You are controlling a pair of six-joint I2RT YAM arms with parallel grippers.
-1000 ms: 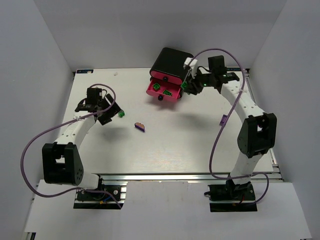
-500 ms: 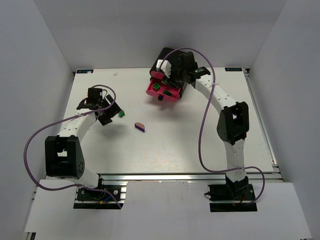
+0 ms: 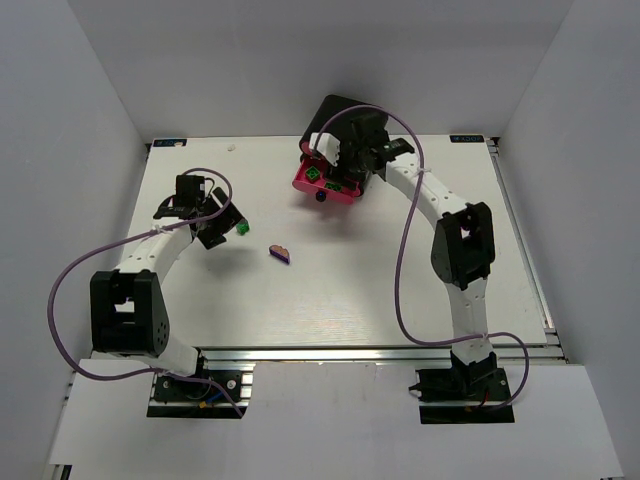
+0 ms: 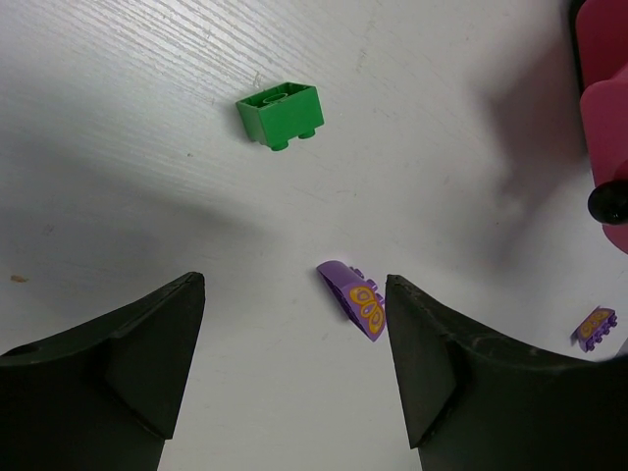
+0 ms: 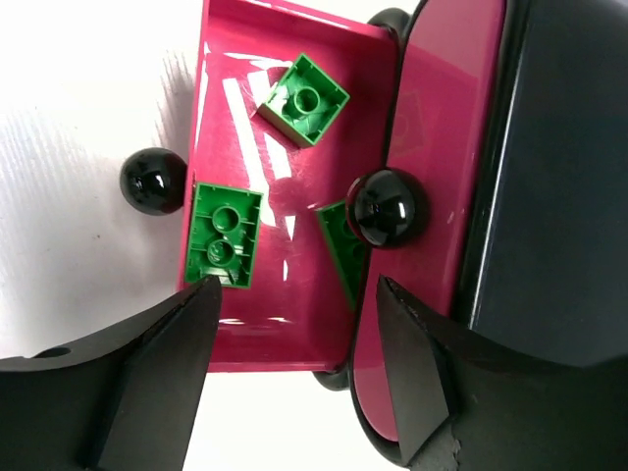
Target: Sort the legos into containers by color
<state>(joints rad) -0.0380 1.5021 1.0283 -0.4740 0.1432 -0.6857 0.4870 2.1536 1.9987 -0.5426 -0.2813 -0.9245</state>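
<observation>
The black box (image 3: 345, 112) stands at the back of the table with its bottom pink drawer (image 3: 345, 194) pulled out. My right gripper (image 3: 340, 163) is open and empty above that drawer (image 5: 285, 167). In the right wrist view (image 5: 297, 289) three green legos lie in it: one at the top (image 5: 304, 98), one at the left (image 5: 224, 235), and one (image 5: 341, 250) partly under a black knob (image 5: 390, 208). My left gripper (image 3: 222, 228) is open and empty above the table (image 4: 294, 285). A green lego (image 4: 280, 113) lies ahead of it. A purple butterfly lego (image 4: 355, 299) lies by its right finger.
A second small purple lego (image 4: 596, 327) lies at the right edge of the left wrist view, below a pink drawer (image 4: 608, 118) and its knob (image 4: 608, 201). The open drawer's own knob (image 5: 154, 181) points towards the table. White walls enclose the table on three sides.
My right gripper swung left from beside the box to over the open drawer. My left arm has barely moved.
</observation>
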